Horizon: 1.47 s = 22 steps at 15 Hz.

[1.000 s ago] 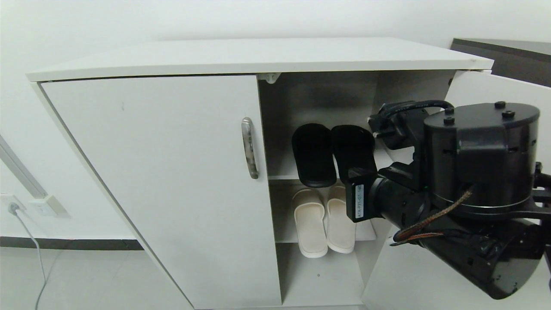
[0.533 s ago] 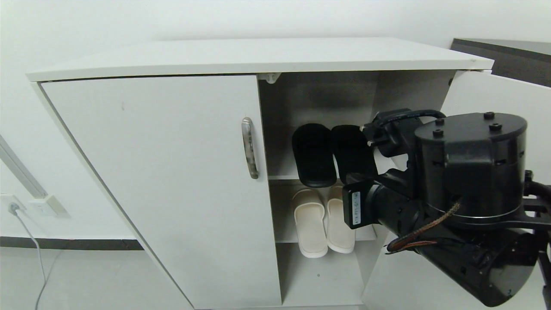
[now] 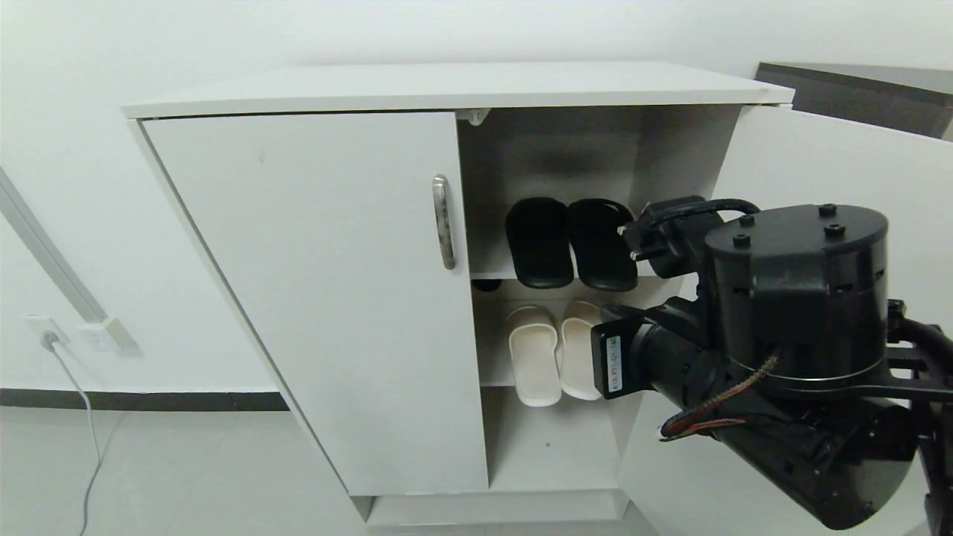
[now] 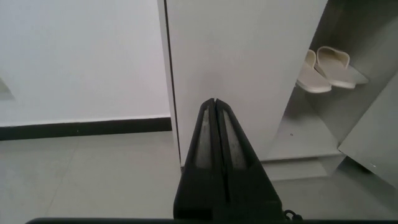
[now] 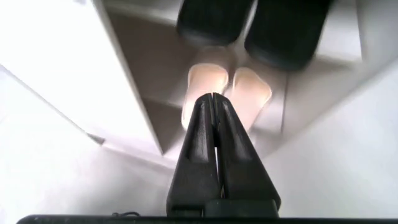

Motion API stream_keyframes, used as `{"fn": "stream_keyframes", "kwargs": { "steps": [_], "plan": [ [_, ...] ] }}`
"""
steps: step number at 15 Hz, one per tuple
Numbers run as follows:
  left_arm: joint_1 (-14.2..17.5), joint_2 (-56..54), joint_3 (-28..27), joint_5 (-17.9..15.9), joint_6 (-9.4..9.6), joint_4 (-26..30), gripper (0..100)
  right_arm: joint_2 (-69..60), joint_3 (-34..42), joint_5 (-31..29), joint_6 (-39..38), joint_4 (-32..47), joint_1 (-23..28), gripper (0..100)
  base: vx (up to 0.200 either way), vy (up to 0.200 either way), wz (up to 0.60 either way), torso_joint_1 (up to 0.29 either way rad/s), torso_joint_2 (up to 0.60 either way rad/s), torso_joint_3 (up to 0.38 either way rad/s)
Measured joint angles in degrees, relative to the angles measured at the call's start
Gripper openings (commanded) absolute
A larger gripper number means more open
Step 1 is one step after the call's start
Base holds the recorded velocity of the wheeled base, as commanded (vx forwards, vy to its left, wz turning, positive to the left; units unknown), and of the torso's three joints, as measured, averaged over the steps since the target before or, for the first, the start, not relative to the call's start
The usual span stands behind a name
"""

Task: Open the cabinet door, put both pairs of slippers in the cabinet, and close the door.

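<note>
The whole head view had drawn back from the cabinet [image 3: 447, 82]. The right gripper [image 5: 214, 102] and left gripper [image 4: 214, 106] were each pressed together and empty, with nothing left to carry: white slippers [image 3: 555, 353] lay at the middle shelf's front edge and black slippers [image 3: 569, 242] on the shelf above. The open door [image 3: 819, 164] likely awaited closing.

white wall [image 3: 67, 112], dark skirting strip [image 3: 134, 400], pale floor [image 3: 164, 476], and what looks like a wall socket [image 3: 42, 329].
</note>
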State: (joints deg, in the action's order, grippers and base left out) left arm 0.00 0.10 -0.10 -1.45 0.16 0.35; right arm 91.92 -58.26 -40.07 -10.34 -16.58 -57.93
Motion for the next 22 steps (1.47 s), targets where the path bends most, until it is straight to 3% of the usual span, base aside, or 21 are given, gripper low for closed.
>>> {"fn": "stream_keyframes", "kwargs": {
  "steps": [6,11,22],
  "plan": [
    [0.0,0.0,0.02,-0.02,0.0,0.02,0,1.83,0.16,0.5,-0.33,-2.88,0.74,0,-0.2,0.0,0.0,0.002,0.0,0.006],
    [0.0,0.0,0.0,-0.07,0.0,-0.04,0,5.63,1.67,6.63,-0.02,-8.96,3.8,0,-0.2,0.0,0.0,0.0,0.0,0.001],
    [0.0,0.0,0.0,-0.05,0.02,-0.02,0,9.05,3.52,7.47,0.24,-10.44,6.86,0,0.0,0.0,0.0,0.0,0.0,0.0]
  ]
}}
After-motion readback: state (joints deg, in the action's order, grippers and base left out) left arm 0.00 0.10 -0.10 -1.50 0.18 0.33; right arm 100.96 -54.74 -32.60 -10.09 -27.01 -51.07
